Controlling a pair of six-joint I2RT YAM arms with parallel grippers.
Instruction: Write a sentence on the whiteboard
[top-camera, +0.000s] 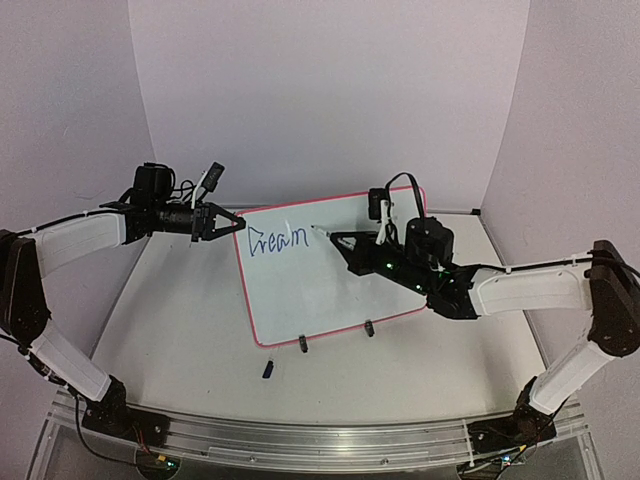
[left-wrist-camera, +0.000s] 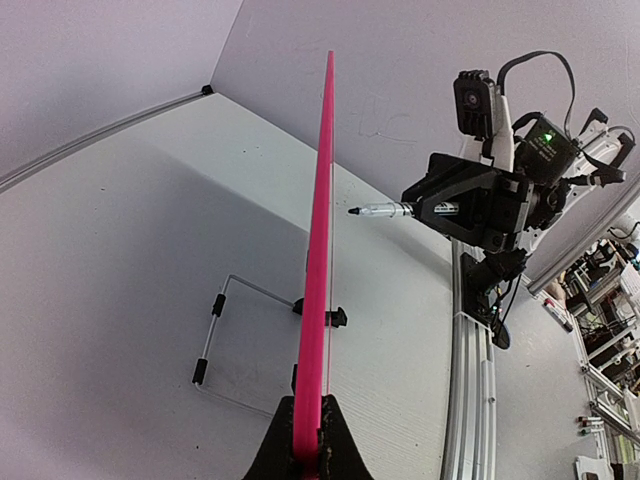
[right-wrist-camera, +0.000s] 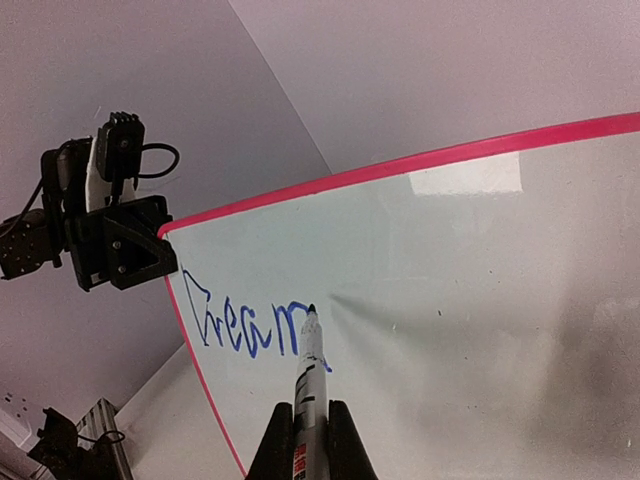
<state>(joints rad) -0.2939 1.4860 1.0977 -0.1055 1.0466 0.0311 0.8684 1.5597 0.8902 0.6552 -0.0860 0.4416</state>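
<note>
Since the left gripper (top-camera: 232, 222), shut tight on the top-left rim of the whiteboard (top-camera: 320, 290), only helps steady it propped on the surface (top-camera: 180, 320), the right gripper (top-camera: 345, 240), closed on a marker (right-wrist-camera: 312, 365) w/ tip just off "Dream" (top-camera: 278, 240), may shove it back & smear the next letters.

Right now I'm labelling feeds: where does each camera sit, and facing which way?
Top: above and behind the arm bases, looking down at the board; both arms show, left claw clamping its corner, right claw holding the marker.
Left wrist: on the left arm, looking along the board's pink edge towards the right arm; own claw at bottom.
Right wrist: on the right arm, looking along the marker at the board's written face; own claw at bottom.
Shared: both wrist views show the board, the marker and the opposite claw.
</note>
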